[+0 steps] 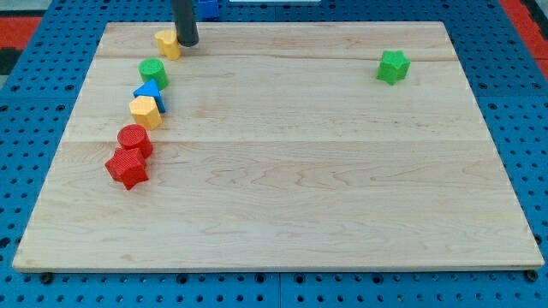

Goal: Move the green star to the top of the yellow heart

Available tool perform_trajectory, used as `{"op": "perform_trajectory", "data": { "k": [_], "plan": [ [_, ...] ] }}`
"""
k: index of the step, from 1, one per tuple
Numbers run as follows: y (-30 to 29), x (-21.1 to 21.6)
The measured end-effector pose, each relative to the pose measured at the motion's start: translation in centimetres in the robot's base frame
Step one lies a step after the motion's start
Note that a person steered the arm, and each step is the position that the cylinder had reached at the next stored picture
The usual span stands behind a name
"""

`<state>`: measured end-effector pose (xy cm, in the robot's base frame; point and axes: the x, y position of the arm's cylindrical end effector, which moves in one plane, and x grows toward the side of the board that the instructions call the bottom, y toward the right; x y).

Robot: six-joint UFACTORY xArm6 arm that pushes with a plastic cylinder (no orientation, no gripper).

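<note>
The green star (pixel 393 66) lies alone near the board's top right. The yellow heart (pixel 167 43) lies at the top left of the board. My tip (pixel 187 43) stands right beside the heart, touching its right side, far to the left of the green star.
A curved line of blocks runs down the left side below the heart: a green cylinder (pixel 153 72), a blue triangle (pixel 150 92), a yellow hexagon (pixel 145 111), a red cylinder (pixel 134 139) and a red star (pixel 127 168). The wooden board (pixel 282 171) lies on a blue pegboard.
</note>
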<state>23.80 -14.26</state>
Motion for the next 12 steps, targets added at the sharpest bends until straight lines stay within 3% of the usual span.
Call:
{"op": "perform_trajectory", "data": {
  "k": [1,3,4,6,7,8,10,11,12],
  "plan": [
    [4.9,0.3],
    [32.7,0.1],
    [36.5,1.6],
    [35.2,5.8],
    [31.1,2.6],
    [27.0,3.4],
    [30.1,4.0],
    [36.7,4.2],
    [37.5,8.5]
  ]
}}
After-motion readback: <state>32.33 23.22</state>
